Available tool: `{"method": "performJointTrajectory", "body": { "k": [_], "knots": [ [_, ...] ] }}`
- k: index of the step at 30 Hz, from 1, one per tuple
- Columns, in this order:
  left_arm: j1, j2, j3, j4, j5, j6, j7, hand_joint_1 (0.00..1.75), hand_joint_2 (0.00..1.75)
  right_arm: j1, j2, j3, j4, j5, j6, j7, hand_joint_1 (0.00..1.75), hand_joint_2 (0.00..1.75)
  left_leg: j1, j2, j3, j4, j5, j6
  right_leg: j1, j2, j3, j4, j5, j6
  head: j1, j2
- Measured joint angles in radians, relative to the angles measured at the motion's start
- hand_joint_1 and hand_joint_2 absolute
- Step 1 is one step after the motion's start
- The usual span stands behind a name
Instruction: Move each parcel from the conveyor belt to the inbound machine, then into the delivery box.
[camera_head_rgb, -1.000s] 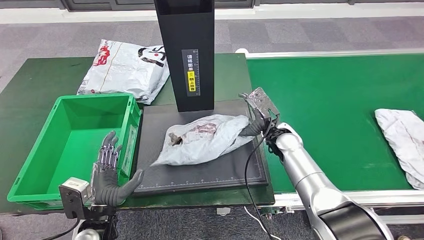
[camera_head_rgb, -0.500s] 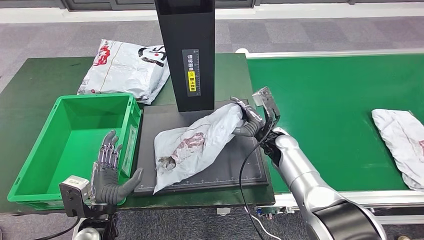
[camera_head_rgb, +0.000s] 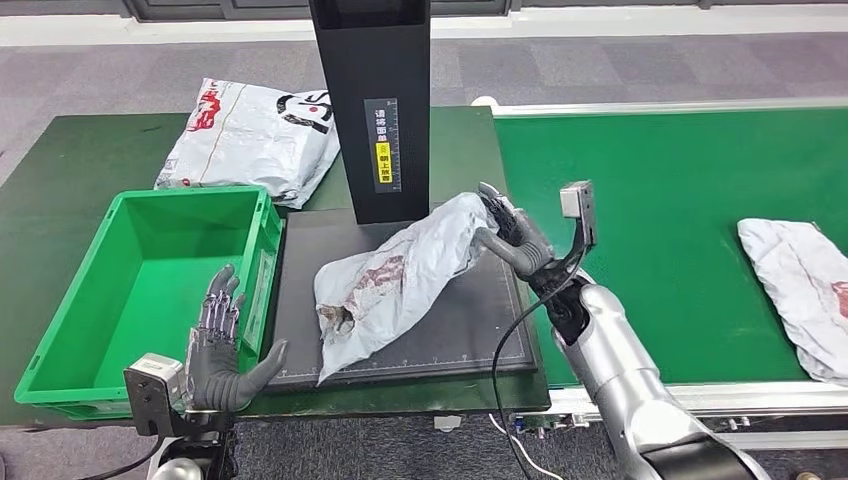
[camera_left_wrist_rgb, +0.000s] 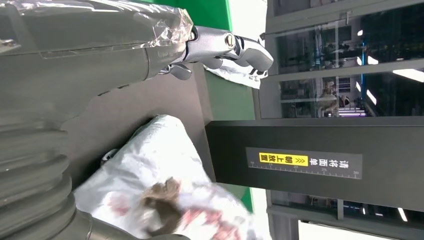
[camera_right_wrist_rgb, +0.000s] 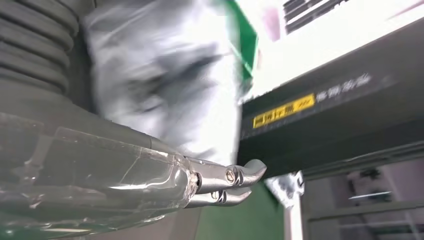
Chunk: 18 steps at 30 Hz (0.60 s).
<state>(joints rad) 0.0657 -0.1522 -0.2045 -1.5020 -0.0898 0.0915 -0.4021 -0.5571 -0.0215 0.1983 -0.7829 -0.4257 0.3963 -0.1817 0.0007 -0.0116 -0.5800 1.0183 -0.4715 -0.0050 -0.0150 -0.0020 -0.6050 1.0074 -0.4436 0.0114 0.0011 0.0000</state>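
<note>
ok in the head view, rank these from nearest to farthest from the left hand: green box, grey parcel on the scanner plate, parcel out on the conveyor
From the left hand:
1. Green box, right beside it, on the table's left.
2. Grey parcel, on the black scanner plate, gripped by the right hand.
3. Conveyor parcel, at the far right.

Dark green table (camera_head_rgb: 80, 160) on grey carpet floor (camera_head_rgb: 600, 65)

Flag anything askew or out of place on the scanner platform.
The crumpled grey plastic parcel lies diagonally across the black scanner platform, one end lifted by the right hand, the other overhanging the platform's front edge.
</note>
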Motion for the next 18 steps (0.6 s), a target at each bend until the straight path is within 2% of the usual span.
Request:
{"method": "performJointTrajectory", "body": {
  "k": [4, 10, 14, 18],
  "knots": [
    [0.002, 0.000, 0.000, 0.000, 0.000, 0.004, -0.001, 0.00, 1.75, 0.067, -0.007, -0.004, -0.126, -0.021, -0.002, 0.021, 0.00, 0.00, 0.000, 0.001, 0.000, 0.000, 0.000, 0.000, 0.000, 0.001, 0.000, 0.000, 0.000, 0.000, 0.000, 0.000],
    [0.004, -0.001, 0.000, 0.000, -0.002, 0.007, 0.000, 0.00, 1.75, 0.118, -0.013, -0.012, -0.224, -0.025, -0.028, 0.017, 0.00, 0.00, 0.000, 0.002, 0.001, 0.000, 0.000, 0.000, 0.000, 0.001, 0.000, 0.000, 0.000, 0.000, 0.000, 0.000],
    [0.017, -0.006, 0.001, -0.009, -0.017, 0.013, 0.005, 0.00, 1.75, 0.186, -0.012, -0.045, -0.334, -0.027, -0.089, 0.025, 0.00, 0.00, 0.000, 0.001, 0.000, 0.000, 0.000, 0.000, 0.000, 0.001, 0.000, 0.000, 0.000, 0.000, 0.000, 0.000],
    [0.029, -0.018, 0.002, -0.018, -0.035, 0.013, 0.014, 0.00, 1.75, 0.246, -0.006, -0.099, -0.416, -0.043, -0.102, 0.043, 0.00, 0.00, 0.000, 0.001, 0.000, 0.000, -0.001, 0.000, 0.000, 0.001, 0.000, 0.000, 0.000, 0.000, 0.000, 0.000]
  ]
}}
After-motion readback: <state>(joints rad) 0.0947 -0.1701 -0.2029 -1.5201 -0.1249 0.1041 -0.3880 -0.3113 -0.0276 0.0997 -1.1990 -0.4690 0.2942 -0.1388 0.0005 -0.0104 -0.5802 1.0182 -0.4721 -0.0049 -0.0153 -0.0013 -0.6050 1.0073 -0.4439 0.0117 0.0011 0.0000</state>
